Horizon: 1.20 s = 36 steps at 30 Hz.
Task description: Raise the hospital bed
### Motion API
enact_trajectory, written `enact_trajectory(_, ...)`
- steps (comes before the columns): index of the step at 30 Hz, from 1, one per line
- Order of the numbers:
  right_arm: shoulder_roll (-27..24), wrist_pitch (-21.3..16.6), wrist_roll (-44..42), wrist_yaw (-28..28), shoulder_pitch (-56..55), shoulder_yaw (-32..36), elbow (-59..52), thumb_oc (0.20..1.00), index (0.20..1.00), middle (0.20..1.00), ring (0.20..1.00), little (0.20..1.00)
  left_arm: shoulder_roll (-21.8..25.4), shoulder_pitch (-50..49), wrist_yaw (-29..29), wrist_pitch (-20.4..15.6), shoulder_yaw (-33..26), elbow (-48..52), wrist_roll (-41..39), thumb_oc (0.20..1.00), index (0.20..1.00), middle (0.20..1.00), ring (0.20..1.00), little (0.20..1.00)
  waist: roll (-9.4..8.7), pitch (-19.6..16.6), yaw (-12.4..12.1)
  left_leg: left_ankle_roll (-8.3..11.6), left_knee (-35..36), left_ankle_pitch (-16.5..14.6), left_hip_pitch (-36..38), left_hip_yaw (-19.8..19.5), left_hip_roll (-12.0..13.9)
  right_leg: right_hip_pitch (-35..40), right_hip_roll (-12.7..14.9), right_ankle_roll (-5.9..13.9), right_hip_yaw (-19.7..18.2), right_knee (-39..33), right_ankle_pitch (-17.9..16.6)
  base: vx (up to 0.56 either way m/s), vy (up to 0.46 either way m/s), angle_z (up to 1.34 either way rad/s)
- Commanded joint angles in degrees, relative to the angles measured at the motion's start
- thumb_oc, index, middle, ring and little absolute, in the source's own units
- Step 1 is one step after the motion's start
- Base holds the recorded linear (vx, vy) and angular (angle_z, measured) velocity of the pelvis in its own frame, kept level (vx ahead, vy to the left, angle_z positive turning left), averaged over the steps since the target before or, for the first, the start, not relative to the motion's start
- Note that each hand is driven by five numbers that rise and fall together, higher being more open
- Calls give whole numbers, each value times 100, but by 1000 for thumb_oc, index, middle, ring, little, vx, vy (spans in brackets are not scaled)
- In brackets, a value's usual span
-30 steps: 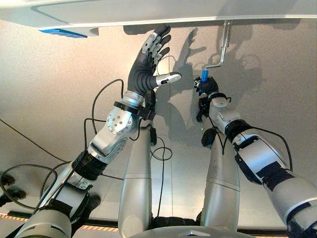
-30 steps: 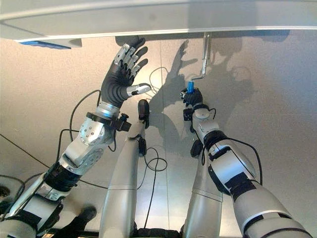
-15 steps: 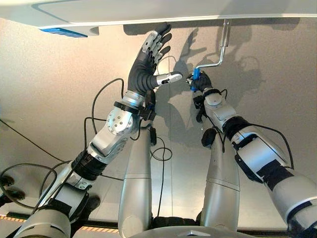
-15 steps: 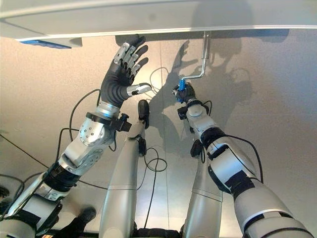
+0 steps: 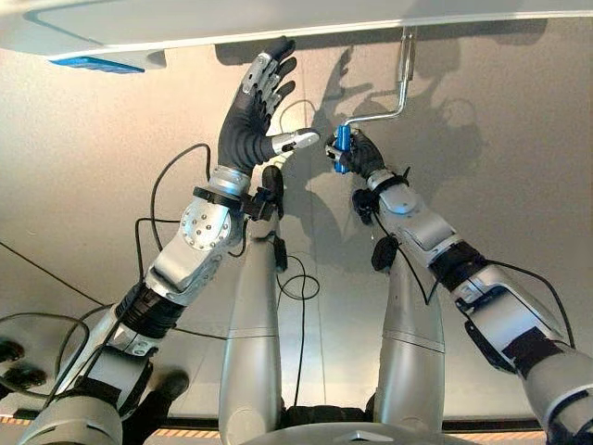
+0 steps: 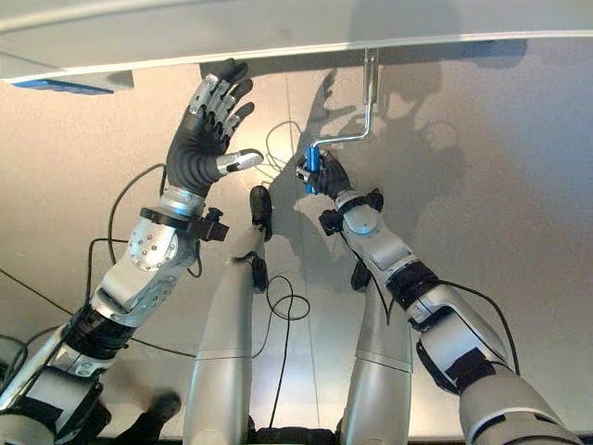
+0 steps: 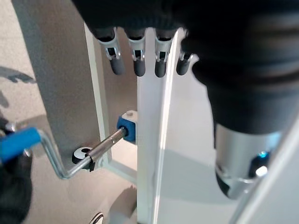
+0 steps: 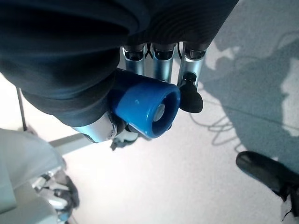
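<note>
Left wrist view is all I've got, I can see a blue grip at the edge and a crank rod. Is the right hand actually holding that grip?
Observer: Yes. In the right wrist view the right hand has its fingers curled round the blue grip.
Operator: And my left hand, is it touching the bed?
Observer: The left hand is held open, fingers straight, its fingertips up by the underside edge of the bed frame; I cannot tell whether they touch.
Operator: Where does the crank meet the bed?
Observer: The crank rod runs up from the bend near the grip to the frame's edge.
</note>
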<state>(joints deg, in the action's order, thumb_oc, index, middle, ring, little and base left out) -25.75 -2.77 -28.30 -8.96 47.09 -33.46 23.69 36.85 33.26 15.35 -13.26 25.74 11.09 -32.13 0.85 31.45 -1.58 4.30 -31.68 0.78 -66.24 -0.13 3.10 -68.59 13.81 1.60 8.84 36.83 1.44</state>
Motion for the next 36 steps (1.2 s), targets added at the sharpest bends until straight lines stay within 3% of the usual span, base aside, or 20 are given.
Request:
enact_trajectory(1,-154,-1068,-469,299,222,372,-1441,200,200,200,200,200,218,-301,-131,-310,-227,802,156,1000,1000,1000,1000,1000,42,-166,-1,-101,279,21,4,154,-101,251,48,638,-271,-258,-276,0,0,0)
enact_trajectory(14,-533,-1582,-1624,639,-657,1139,-2784,200,200,200,200,200,987,-790,-774,-406,-310,905,-497,1000,1000,1000,1000,1000,5,-166,102,-86,205,6,115,273,-20,282,3,662,-339,-232,-331,-4,-2,-3)
enact_trajectory(28,-684,-1869,-1922,351,-696,1688,-2925,200,200,200,200,200,978,-879,-991,-407,-246,981,-781,1000,1000,1000,1000,1000,-43,-166,175,-61,240,-3,222,328,46,313,-48,661,-410,-264,-349,-3,-4,-4)
enact_trajectory(36,-1124,-1858,-1651,-42,-705,2092,-2272,200,200,200,200,200,987,-874,-1040,-419,-244,962,-780,1000,1000,1000,1000,1000,-54,-166,237,-47,294,-9,240,350,99,264,-85,651,-453,-263,-319,4,-10,-4)
